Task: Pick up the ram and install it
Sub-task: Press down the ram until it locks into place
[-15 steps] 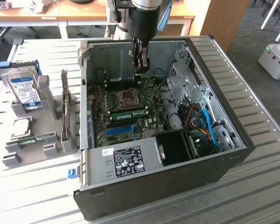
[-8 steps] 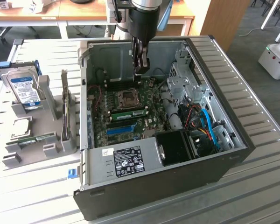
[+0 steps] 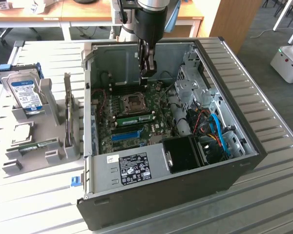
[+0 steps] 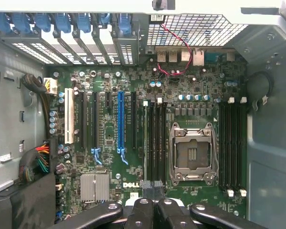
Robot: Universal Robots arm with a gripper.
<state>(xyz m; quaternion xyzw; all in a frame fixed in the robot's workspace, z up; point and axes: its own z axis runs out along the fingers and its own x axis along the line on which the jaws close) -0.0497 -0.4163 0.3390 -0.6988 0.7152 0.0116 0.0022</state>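
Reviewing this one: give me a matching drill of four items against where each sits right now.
Items:
1. hard drive
2. gripper
3. CPU socket
4. long blue slot

Places:
A. shut, above the motherboard inside the case
B. empty, among black slots
C. upright in the gray holder outside the case
D. between two banks of memory slots

Pairs: 1-C, 2-A, 3-D, 4-B

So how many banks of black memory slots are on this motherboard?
2. The first bank lies between the CPU socket and the blue slot. The second bank lies on the socket's other side, by the case wall. None seems hidden.
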